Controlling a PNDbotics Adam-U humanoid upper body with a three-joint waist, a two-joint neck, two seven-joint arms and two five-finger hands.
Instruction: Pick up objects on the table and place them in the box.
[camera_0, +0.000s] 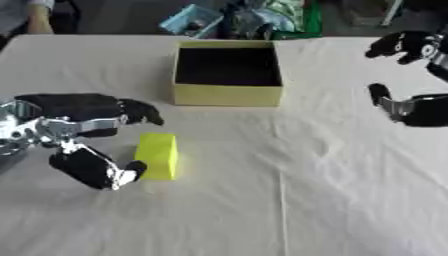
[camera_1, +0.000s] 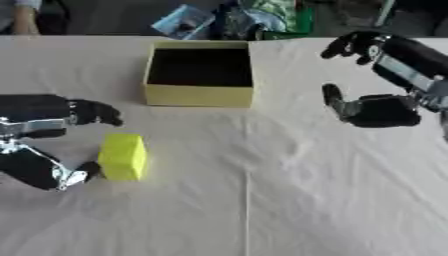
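Block (camera_0: 157, 155) of yellow stands just inboard of the left hand (camera_0: 83, 131), between its spread fingers and thumb; box (camera_0: 227, 94) lies ahead; right hand (camera_1: 376, 107), relaxed, waits well apart.

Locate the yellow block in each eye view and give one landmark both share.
Left eye view: yellow block lower left, beside the left hand.
Right eye view: block nearer the left edge, same height.
Shared landmark: the open box, up and to the right of the block in both.
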